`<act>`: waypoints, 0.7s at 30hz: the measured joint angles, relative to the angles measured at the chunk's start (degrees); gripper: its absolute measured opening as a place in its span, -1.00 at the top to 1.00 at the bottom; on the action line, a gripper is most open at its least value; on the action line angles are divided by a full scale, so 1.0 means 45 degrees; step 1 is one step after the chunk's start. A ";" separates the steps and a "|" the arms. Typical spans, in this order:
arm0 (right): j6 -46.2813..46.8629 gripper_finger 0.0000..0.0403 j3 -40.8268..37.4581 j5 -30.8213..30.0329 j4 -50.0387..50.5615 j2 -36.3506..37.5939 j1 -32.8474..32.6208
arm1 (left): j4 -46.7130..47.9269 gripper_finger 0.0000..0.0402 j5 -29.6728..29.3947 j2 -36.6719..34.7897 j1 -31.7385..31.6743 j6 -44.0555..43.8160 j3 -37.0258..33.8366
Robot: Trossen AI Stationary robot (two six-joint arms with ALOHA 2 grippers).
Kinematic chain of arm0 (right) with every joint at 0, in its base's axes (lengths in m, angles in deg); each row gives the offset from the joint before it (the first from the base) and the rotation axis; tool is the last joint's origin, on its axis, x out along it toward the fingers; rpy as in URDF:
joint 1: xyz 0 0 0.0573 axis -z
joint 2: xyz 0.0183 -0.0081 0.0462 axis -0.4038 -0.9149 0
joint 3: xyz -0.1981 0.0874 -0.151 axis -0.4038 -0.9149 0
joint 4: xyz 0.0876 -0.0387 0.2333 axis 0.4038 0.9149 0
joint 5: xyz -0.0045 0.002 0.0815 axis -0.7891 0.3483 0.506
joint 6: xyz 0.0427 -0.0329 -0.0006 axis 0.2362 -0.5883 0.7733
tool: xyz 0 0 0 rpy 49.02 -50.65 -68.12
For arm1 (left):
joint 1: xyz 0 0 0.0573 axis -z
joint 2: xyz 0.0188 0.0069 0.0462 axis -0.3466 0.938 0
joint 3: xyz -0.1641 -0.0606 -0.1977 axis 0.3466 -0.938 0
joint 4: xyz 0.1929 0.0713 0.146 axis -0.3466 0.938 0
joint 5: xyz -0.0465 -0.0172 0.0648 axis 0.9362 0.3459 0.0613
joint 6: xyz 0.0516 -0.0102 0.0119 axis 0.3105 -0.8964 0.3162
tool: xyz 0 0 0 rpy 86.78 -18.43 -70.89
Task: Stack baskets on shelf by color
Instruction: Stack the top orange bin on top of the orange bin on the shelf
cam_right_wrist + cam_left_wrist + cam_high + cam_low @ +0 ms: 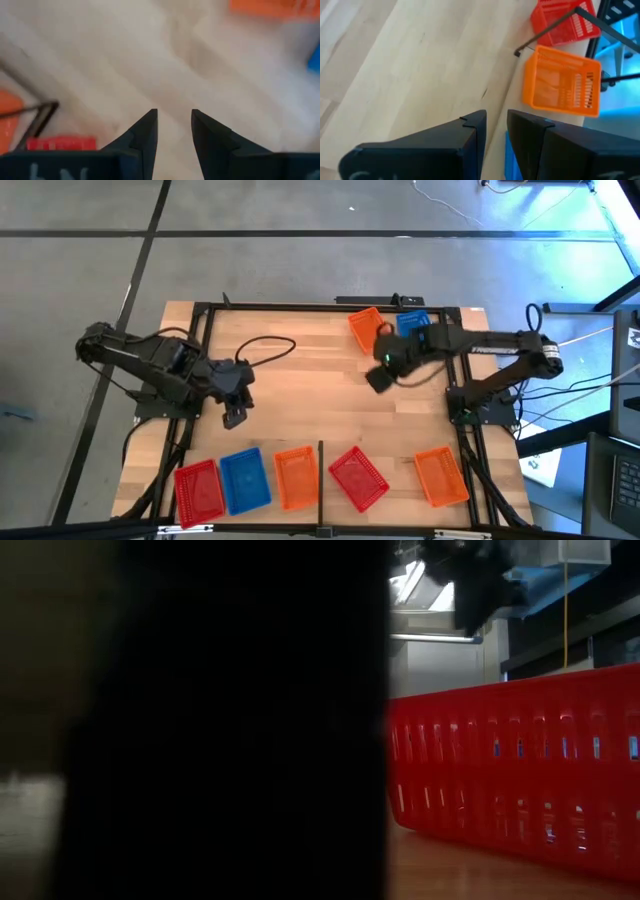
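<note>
Left gripper: fingers slightly apart, empty, over bare counter
Right gripper: fingers apart, empty, near orange basket

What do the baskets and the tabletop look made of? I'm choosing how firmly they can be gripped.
The red basket looks like moulded plastic: glossy, slightly translucent, its wall cut into regular slots. The orange basket shows the same slotted lattice and saturated colour, so probably plastic too. The tabletop appears to be pale wood planks with visible grain and a smooth, matt finish.
</note>
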 joint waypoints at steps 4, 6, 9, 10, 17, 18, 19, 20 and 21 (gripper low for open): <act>-0.1571 0.42 0.0000 0.0308 -0.0935 -0.0509 0.2087 | -0.0206 0.66 -0.0005 0.0004 -0.0320 -0.0008 0.0000; -0.2210 0.42 0.0005 0.0527 -0.1158 -0.0938 0.3143 | -0.0281 0.66 -0.0007 0.0005 -0.0452 -0.0059 0.0000; -0.3001 0.42 0.0000 0.1272 -0.1624 -0.1848 0.4525 | -0.0349 0.66 -0.0004 0.0005 -0.0597 -0.0083 0.0000; -0.3299 0.42 0.0000 0.1610 -0.1898 -0.2164 0.4921 | -0.0349 0.66 0.0000 0.0005 -0.0629 -0.0087 0.0000; -0.4922 0.42 0.0000 0.3375 -0.4280 -0.4429 0.6479 | -0.0351 0.66 -0.0003 0.0005 -0.0971 -0.0130 0.0000; -0.4889 0.42 0.0005 0.3375 -0.4415 -0.4694 0.6592 | -0.0361 0.66 -0.0005 0.0005 -0.1026 -0.0184 0.0000; -0.4912 0.42 0.0001 0.3374 -0.4528 -0.4946 0.6686 | -0.0359 0.66 0.0000 0.0005 -0.1084 -0.0335 0.0000; -0.5083 0.42 0.0000 0.3374 -0.4668 -0.5191 0.6757 | -0.0359 0.66 0.0000 0.0005 -0.1143 -0.0433 0.0000; -0.5243 0.42 0.0000 0.3372 -0.4831 -0.5415 0.6791 | -0.0364 0.66 0.0005 0.0005 -0.1200 -0.0447 0.0000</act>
